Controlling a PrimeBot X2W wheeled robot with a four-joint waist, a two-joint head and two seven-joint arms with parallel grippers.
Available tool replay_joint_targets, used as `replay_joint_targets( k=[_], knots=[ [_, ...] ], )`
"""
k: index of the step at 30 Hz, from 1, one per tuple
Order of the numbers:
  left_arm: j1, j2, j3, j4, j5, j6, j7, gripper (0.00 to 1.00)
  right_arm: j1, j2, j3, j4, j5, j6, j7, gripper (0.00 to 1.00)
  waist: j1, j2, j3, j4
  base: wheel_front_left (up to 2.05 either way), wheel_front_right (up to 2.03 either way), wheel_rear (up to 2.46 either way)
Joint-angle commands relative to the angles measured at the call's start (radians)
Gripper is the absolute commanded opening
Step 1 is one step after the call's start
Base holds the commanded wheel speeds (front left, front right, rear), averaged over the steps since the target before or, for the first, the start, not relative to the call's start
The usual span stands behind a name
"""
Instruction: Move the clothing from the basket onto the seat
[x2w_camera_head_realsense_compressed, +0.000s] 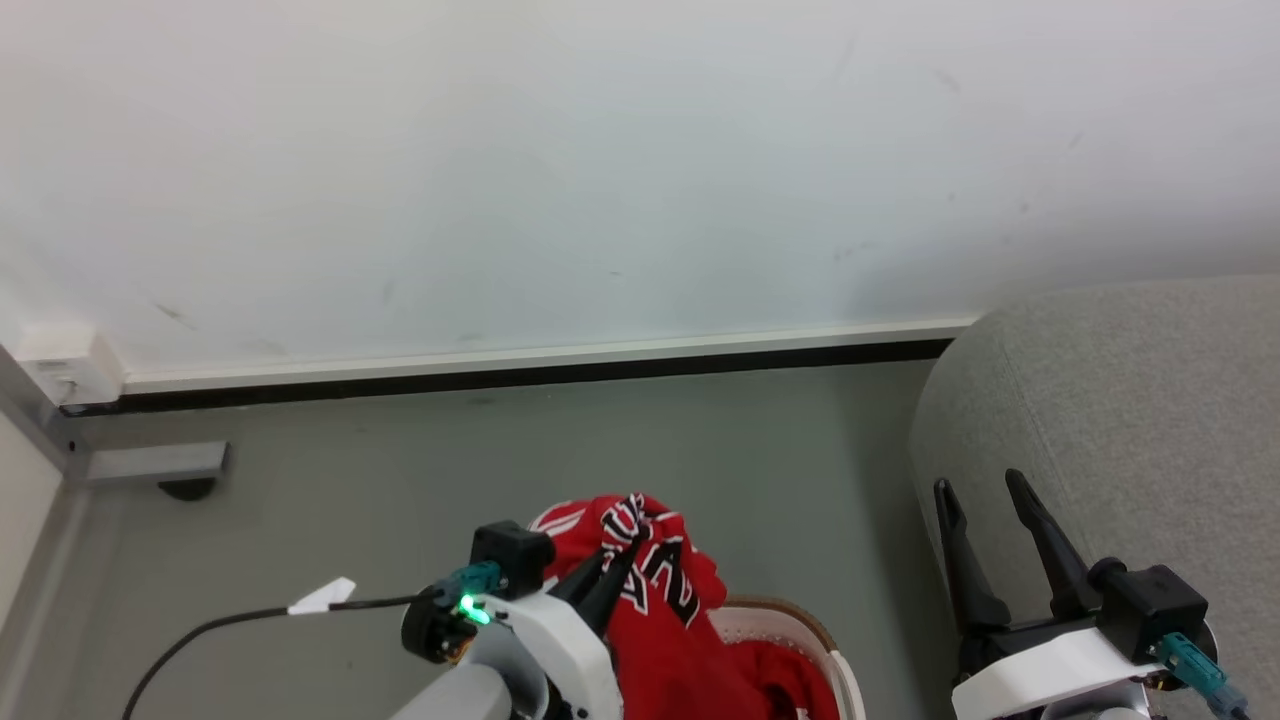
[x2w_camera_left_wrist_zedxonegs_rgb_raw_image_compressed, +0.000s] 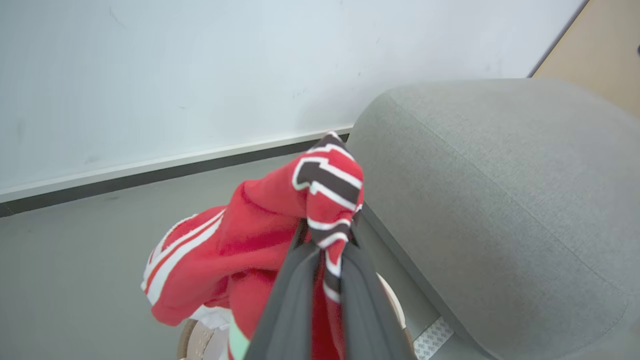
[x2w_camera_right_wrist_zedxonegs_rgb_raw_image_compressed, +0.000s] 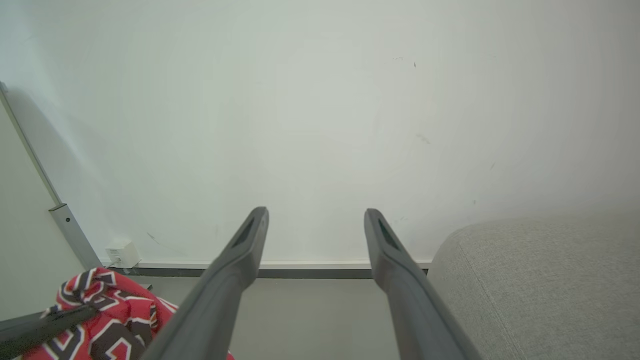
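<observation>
Head view is showing the left gripper (x2w_camera_head_realsense_compressed: 622, 548) clamping tight on the red clothing (x2w_camera_head_realsense_compressed: 668, 640) over the basket (x2w_camera_head_realsense_compressed: 800, 616), while the right gripper (x2w_camera_head_realsense_compressed: 978, 487) is hanging wide open near the seat (x2w_camera_head_realsense_compressed: 1120, 400).

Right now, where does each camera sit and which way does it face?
Head: on the head, facing down at basket and seat; left claw gripping jersey, open right claw show.
Left wrist: on the left arm, facing along its claw at jersey, seat.
Right wrist: on the right arm, facing along its claw at the wall.
All three share jersey, seat.
</observation>
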Motion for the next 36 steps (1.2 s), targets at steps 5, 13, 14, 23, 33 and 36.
replay_joint_targets(
  k=[5,13,14,23,33,36],
  knots=[
    [0.057,0.052,0.092,-0.254,0.041,0.046,-0.002,0.0,0.032,-0.005,0.016,-0.004,0.024,-0.002,-0.003,1.0,0.0002,0.0,-0.037,0.04,0.0,0.0,0.0],
    [0.037,0.102,0.159,-0.501,0.02,0.102,0.019,0.0,0.047,-0.005,0.078,-0.021,0.052,-0.002,-0.003,1.0,0.0002,0.0,-0.041,0.038,0.0,0.0,0.0],
    [0.036,0.106,0.168,-0.526,0.013,0.107,0.024,0.0,0.048,-0.005,0.088,-0.024,0.059,-0.002,-0.003,1.0,0.0002,0.0,-0.04,0.036,0.0,0.0,0.0],
    [0.048,0.146,0.208,-0.635,-0.014,0.137,0.056,0.0,0.029,-0.005,0.13,-0.046,0.073,-0.002,-0.003,1.0,0.0002,0.0,-0.026,0.012,0.0,0.0,0.0],
    [0.04,0.159,0.22,-0.629,-0.023,0.142,0.049,0.0,0.006,-0.004,0.21,-0.035,0.061,-0.002,-0.003,1.0,0.0002,0.0,-0.023,0.003,0.0,0.0,0.0],
    [0.04,0.151,0.21,-0.622,-0.025,0.133,0.049,0.0,-0.01,-0.008,0.281,-0.01,0.058,-0.002,-0.002,1.0,0.0002,0.0,-0.022,0.006,0.0,0.0,0.0]
  ],
)
